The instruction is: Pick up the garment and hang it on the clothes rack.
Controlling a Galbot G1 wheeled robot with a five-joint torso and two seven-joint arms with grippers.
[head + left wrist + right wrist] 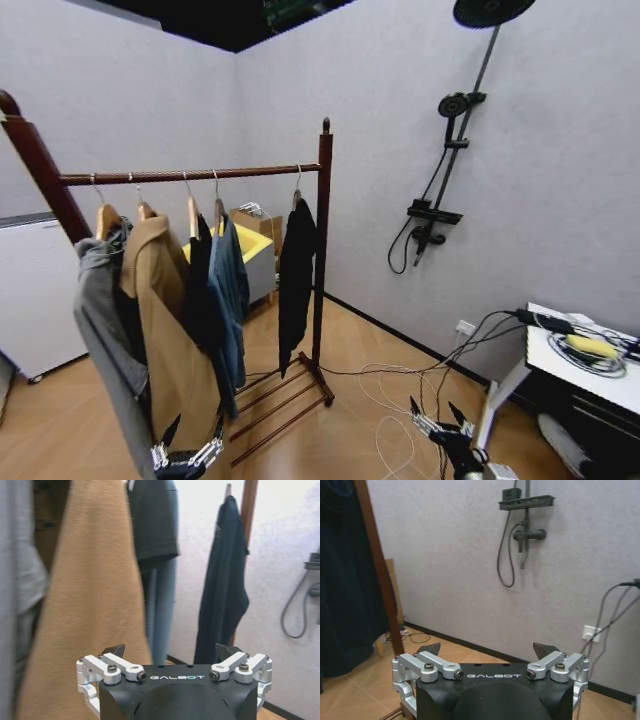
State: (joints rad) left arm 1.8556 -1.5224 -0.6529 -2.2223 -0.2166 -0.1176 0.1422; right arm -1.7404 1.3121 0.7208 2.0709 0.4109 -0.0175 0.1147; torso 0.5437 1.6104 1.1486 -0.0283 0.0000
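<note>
Head view. Hung at the far end of the clothes rack (322,250), close against its right upright: the garment (297,270), dark and long-sleeved, hanger hooked over the bar. Further along the same bar towards the rack's other upright: black and blue pieces (222,290), a tan coat (165,330), a grey garment (100,330). Low before the coat's hem, the left gripper (187,455), fingers (170,432) apart and empty. Low beside the rack's base, above a floor strewn with cables (400,385), the right gripper (440,415), likewise spread and empty.

Left wrist view. Fingers (112,652) of the left gripper (172,652) wide apart, pointed at the tan coat (90,580); beyond it, against the rack's upright (248,510), the garment (222,590) hanging free.

Right wrist view. Right gripper (490,650) open, nothing between its fingers (545,650); rack upright (377,570) and the garment's dark folds (345,580) off to one side, shower fitting (522,525) on the wall behind.

Judged from this: approach not yet begun, or the hanging already done. If a grasp is due, best taken high, at the hanger near the bar rather than on loose cloth. Worth steering clear of the tan coat, and lifting the hook straight off the bar to avoid snagging the upright.
</note>
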